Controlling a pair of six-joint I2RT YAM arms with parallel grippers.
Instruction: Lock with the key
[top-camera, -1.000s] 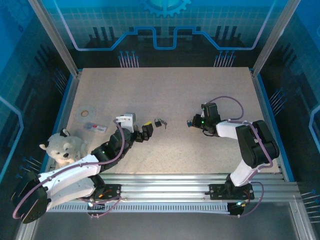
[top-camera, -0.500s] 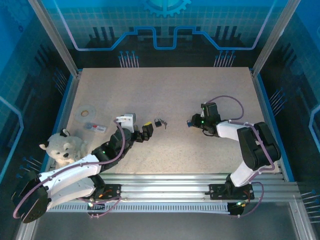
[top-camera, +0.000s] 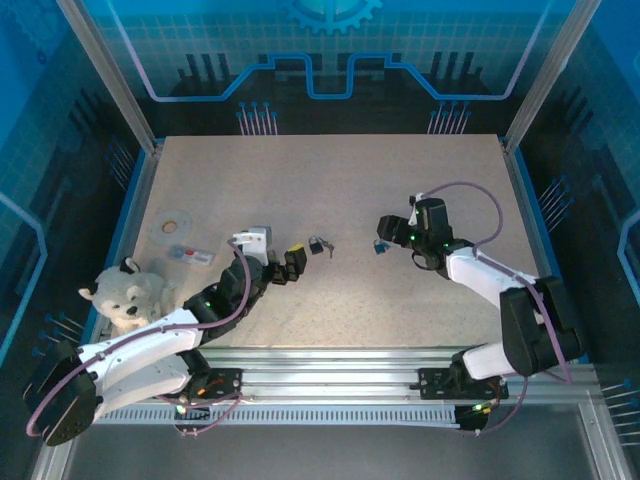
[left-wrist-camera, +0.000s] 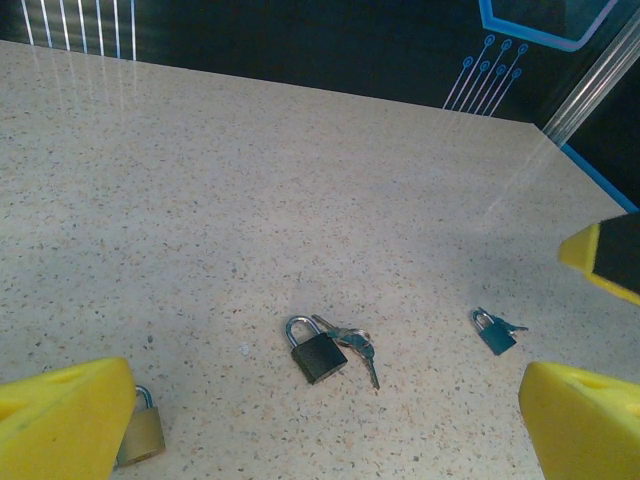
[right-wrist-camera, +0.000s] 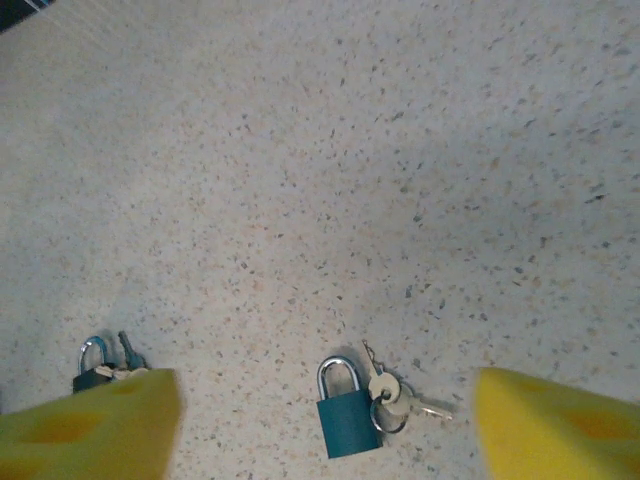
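R gripper (top-camera: 388, 228) went shut to wide & backed off teal padlock (right-wrist-camera: 347, 415), keys (right-wrist-camera: 392, 393) beside it; shackle looked seated, so prob locked. L gripper (top-camera: 292, 262) wide, empty

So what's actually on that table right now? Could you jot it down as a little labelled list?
Table: speckled beige top
Locks: dark padlock and teal padlock, each lying with keys beside it; brass padlock partly hidden
Left gripper: open, holding nothing
Right gripper: open, near the teal padlock, not holding it
Other: stuffed toy dog at the left edge
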